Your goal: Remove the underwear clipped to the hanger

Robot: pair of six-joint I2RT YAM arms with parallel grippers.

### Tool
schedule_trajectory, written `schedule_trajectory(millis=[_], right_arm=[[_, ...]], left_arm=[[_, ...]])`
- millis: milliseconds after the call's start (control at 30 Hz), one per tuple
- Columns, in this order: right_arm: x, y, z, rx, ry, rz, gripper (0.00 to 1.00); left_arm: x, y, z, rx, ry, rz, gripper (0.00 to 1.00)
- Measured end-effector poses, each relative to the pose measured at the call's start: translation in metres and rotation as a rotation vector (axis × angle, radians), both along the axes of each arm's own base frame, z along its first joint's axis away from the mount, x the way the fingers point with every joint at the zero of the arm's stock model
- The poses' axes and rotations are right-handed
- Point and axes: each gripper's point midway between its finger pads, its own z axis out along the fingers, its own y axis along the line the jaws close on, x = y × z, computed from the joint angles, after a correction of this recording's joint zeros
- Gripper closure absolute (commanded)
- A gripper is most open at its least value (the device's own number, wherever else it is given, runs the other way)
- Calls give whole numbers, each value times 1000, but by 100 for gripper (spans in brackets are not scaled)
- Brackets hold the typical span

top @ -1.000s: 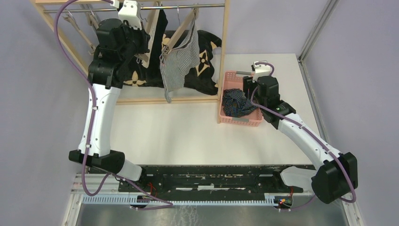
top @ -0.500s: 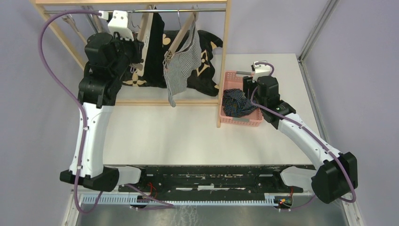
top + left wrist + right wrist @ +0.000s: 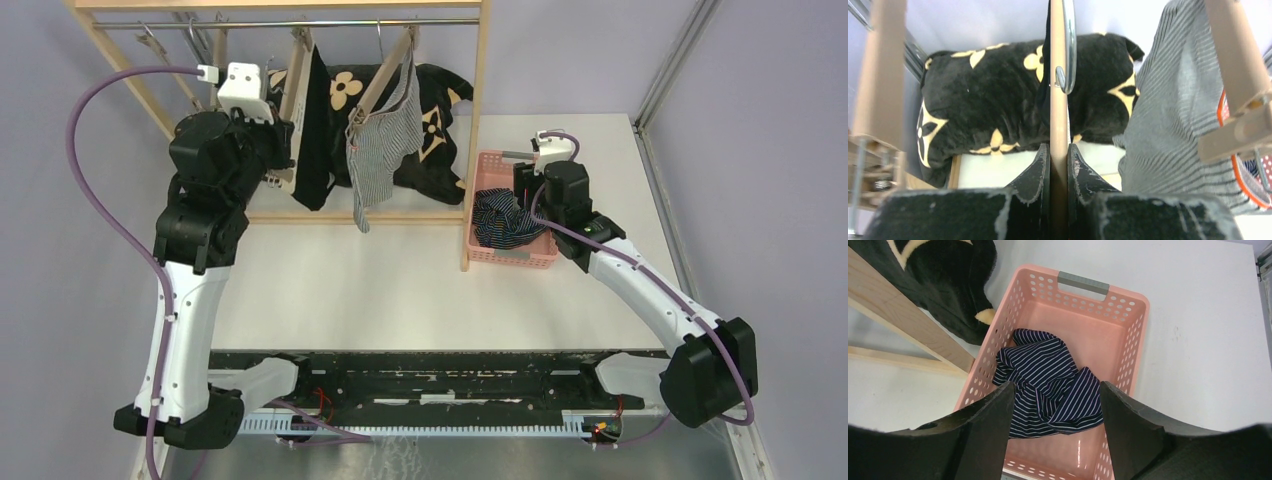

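The plain black underwear hangs from a wooden hanger lifted off the rack rail. My left gripper is shut on that hanger's wooden bar, below its metal hook; in the left wrist view only a thin black cloth edge shows beside the bar. The grey-white pinstriped underwear hangs clipped on the neighbouring hanger and also shows in the left wrist view. The navy striped underwear lies in the pink basket. My right gripper is open above it.
A black cushion with cream flower marks lies behind the rack. The wooden rack post stands right beside the pink basket. Several bare hangers hang at the rail's left end.
My left arm has drawn back to the left and toward me, pulling the hanger with the black underwear along. The pinstriped pair swung a little. The right arm has not moved.
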Motion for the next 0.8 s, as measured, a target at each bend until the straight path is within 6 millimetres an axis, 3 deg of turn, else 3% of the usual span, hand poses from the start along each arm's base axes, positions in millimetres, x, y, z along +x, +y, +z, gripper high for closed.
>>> schedule_trajectory(millis=[100, 200, 433, 600, 700, 800], right_arm=[[0, 1, 0, 3, 1, 7, 28], [-1, 4, 0, 9, 4, 22, 28], [-9, 28, -1, 65, 42, 148, 28], [-22, 47, 2, 115, 71, 260, 26], [-35, 59, 9, 148, 80, 347, 25], [-44, 69, 19, 174, 87, 418, 23]], left_arm=[[-6, -2, -15, 8, 43, -18, 97], [-26, -4, -33, 14, 98, -56, 97], [-109, -5, -47, 5, 134, -166, 97], [-164, -7, -78, -33, 160, -234, 97], [-187, -24, -112, -74, 241, -345, 97], [-199, -44, -125, -128, 285, -460, 97]])
